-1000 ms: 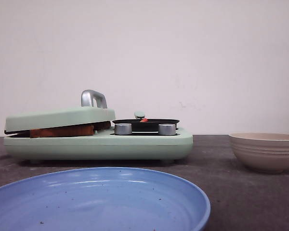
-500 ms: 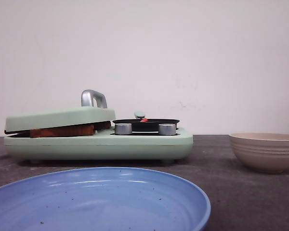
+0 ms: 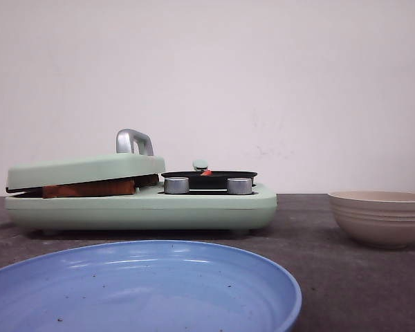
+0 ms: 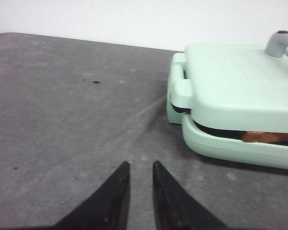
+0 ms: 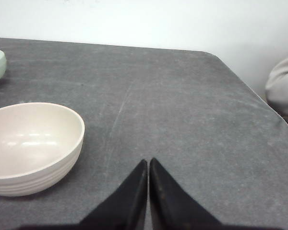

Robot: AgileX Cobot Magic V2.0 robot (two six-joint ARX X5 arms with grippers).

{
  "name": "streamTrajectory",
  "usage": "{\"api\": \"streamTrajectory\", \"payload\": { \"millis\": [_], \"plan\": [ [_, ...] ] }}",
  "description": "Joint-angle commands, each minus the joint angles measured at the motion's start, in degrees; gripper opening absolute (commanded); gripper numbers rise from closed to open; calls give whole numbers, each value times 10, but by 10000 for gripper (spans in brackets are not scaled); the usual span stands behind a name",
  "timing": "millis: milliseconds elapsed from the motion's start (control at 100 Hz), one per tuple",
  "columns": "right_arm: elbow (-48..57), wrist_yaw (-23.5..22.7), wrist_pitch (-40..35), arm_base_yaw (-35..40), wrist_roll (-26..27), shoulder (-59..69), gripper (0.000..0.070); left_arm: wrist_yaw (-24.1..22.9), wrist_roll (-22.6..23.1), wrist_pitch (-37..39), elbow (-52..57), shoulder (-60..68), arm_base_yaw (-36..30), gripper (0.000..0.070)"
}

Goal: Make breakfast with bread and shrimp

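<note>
The bread (image 3: 90, 188) lies inside the mint-green breakfast maker (image 3: 145, 207), and only its brown crust shows under the lowered lid (image 3: 83, 169). That crust (image 4: 261, 137) also peeks out of the lid gap in the left wrist view. The shrimp (image 3: 206, 172) is a small orange-red bit in the black pan (image 3: 209, 178) on the maker's right half. My left gripper (image 4: 141, 166) hovers over bare table to the left of the maker, slightly open and holding nothing. My right gripper (image 5: 148, 162) is shut and empty, beside the beige bowl (image 5: 31, 143). Neither gripper shows in the front view.
A blue plate (image 3: 142, 287) sits at the front of the table. The beige bowl (image 3: 380, 216) stands at the right. Two silver knobs (image 3: 176, 185) front the pan, and a silver handle (image 3: 133, 142) rises from the lid. The table's right edge (image 5: 259, 98) is near the right gripper.
</note>
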Motion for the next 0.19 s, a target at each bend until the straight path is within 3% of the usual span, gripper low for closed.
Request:
{"api": "streamTrajectory", "payload": {
  "millis": [0,180],
  "plan": [
    [-2,1,7,-1,-4,0,0,0,-2,-2,-10,-1,-4,0],
    [-2,1,7,-1,-4,0,0,0,-2,-2,-10,-1,-13,0]
  ]
}}
